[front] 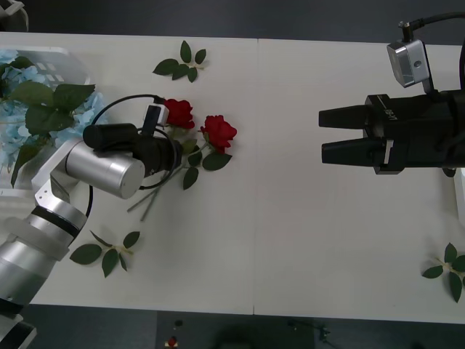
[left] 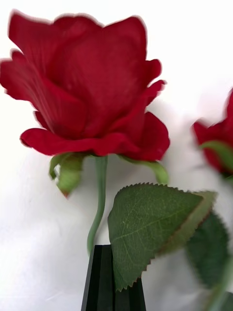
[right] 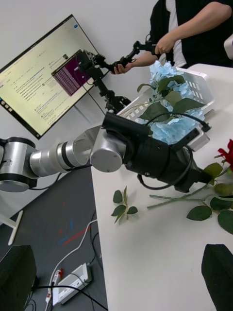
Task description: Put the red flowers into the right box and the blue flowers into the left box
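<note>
Two red flowers lie on the white table: one rose [front: 179, 113] [left: 92, 92] and a second [front: 219, 132] to its right. My left gripper [front: 179, 151] [left: 112, 252] is just below the first bloom, its black fingers shut on that rose's stem beside a leaf [left: 150, 223]. The blue flowers [front: 29, 109] [right: 170, 104] fill the left box [front: 69, 62] [right: 201, 85] at the far left. My right gripper [front: 321, 134] [right: 116, 274] hovers open at the right, away from the roses. A sliver of the right box [front: 460, 190] shows at the right edge.
Loose green leaf sprigs lie at the back [front: 182, 64], near the front left [front: 109, 251] [right: 124, 204] and at the front right [front: 449, 269]. Rose stems [front: 156, 190] [right: 179, 197] trail toward the front under the left arm. A wide bare stretch of table separates the roses from the right gripper.
</note>
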You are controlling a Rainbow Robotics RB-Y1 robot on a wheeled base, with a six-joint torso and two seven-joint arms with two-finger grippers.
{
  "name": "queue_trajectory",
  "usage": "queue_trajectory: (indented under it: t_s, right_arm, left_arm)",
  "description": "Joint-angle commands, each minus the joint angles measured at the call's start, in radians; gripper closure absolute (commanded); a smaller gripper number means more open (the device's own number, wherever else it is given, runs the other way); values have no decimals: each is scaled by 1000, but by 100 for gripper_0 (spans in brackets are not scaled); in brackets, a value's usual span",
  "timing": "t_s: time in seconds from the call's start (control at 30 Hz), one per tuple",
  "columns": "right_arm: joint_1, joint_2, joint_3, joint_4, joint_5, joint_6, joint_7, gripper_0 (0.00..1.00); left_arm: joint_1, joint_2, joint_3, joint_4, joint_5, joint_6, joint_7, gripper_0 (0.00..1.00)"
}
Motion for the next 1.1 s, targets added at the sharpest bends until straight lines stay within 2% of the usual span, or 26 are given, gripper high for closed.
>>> queue_trajectory:
  t_s: [0.03, 0.23, 0.5, 0.57, 0.63, 0.67, 0.7, 0.9, 1.1]
  right_arm:
    - [-22, 7, -24, -6, -8, -4, -8, 0]
    - [-22, 7, -24, -6, -8, -4, -8, 0]
    - [-22, 7, -24, -6, -8, -4, -8, 0]
    - [-22, 7, -24, -6, -8, -4, -8, 0]
    - [-22, 7, -24, -6, -8, -4, -8, 0]
    - [-22, 7, -24, -6, -8, -4, -8, 0]
    - [-22, 7, -24, -6, -8, -4, -8, 0]
    - [-22, 7, -24, -6, -8, -4, -8, 0]
    - [-22, 7, -24, -6, -8, -4, -8, 0]
  left_arm:
    - [20, 41, 100, -191, 65, 110, 31, 100]
    - [77, 52, 225, -390, 160, 268, 16, 100]
    - [95, 50, 237, -380, 140, 277, 2, 99]
    - [101, 50, 237, -375, 134, 272, -1, 86]
    - [104, 50, 237, -370, 128, 268, -1, 24]
    - [104, 50, 237, -369, 128, 265, -1, 5]
    - [104, 50, 237, -369, 126, 263, -1, 0]
    - [103, 43, 237, -355, 111, 245, -3, 0]
    - [62, 38, 191, -263, 92, 188, -30, 0]
